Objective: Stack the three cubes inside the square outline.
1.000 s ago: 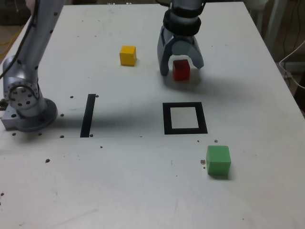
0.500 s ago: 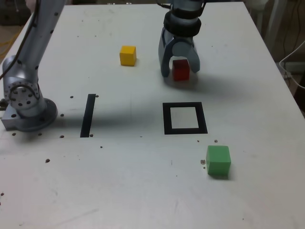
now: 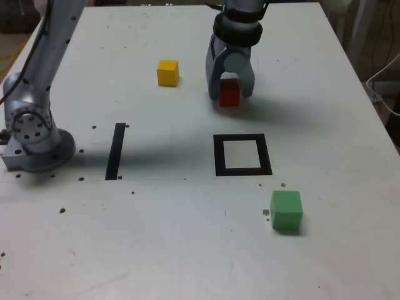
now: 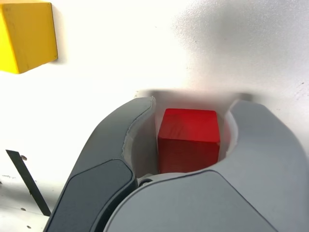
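Hand point(image 3: 230, 94) apparently pinching half-hidden red cube point(image 4: 189, 138).

We see a broad white table point(image 3: 187, 250) filling most of the exterior view, its surface dotted with small dark specks. Beyond its right edge hang pale cables point(image 3: 382, 78) against dim clutter. At the upper left, a yellowish floor point(image 3: 14, 44) shows.

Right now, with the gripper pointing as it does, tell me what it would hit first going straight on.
The gripper points down at the table; the red cube already sits between its jaws, so it likely meets that, then the tabletop.
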Robot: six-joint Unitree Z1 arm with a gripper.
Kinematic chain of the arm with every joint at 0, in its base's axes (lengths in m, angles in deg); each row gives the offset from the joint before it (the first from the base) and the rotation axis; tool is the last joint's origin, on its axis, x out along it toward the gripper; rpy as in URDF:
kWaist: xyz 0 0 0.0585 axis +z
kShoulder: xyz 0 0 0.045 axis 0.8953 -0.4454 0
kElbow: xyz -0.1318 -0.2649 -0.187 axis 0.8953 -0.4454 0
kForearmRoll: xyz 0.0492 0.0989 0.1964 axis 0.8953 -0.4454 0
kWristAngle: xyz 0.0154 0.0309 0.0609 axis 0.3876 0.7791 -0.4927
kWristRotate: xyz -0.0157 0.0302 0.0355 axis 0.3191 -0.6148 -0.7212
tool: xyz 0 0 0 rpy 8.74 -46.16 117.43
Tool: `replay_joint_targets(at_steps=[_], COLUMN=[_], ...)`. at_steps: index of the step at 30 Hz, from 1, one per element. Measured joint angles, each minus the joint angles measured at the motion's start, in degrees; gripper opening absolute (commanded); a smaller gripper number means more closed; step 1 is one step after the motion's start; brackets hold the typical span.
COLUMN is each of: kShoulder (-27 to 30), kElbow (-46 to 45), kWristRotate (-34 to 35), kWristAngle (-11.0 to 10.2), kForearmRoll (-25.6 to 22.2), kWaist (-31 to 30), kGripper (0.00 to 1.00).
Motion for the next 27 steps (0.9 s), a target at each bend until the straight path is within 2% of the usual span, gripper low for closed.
replay_joint_targets(at_steps=[10, 16, 21, 27], kShoulder=[0.10, 1.21, 4.08, 7.26], kElbow=[0.47, 0.69, 0.67, -2.94], kWristRotate=[-0.01, 0.06, 1.64, 4.90], kWristAngle=[0.07, 0.40, -0.51, -0.88], kForearmRoll=[-0.16, -0.59, -3.75, -4.25], kWaist=[0.00, -0.41, -3.99, -9.74], kGripper=[0.26, 0.25, 0.25, 0.25])
